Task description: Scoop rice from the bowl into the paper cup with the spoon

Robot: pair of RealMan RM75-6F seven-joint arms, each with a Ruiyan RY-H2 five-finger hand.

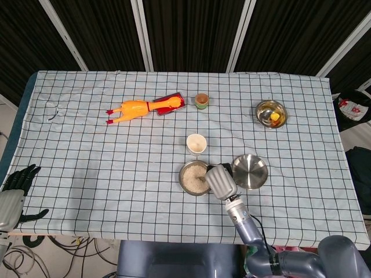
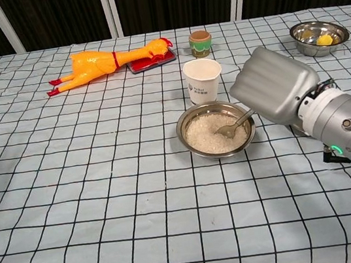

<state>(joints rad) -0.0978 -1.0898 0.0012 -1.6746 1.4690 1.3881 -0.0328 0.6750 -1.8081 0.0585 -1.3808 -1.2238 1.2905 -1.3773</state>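
Observation:
A steel bowl (image 2: 187, 118) (image 1: 185, 180) of white rice (image 2: 207, 134) sits near the table's front middle. Just behind it stands a white paper cup (image 2: 203, 80) (image 1: 196, 143), upright. My right hand (image 2: 276, 90) (image 1: 221, 180) holds a metal spoon (image 2: 235, 126) by the handle at the bowl's right rim, with the spoon head lying low in the rice. The fingers around the handle are hidden behind the back of the hand. My left hand (image 1: 14, 182) hangs off the table's front left corner, fingers apart and holding nothing.
A shiny lid or plate (image 1: 250, 171) lies right of the bowl, partly behind my right hand. A rubber chicken (image 1: 130, 109) and a red item (image 1: 170, 103) lie at the back left, a small green pot (image 1: 201, 101) behind the cup, and a steel bowl with yellow contents (image 1: 271, 113) at the back right.

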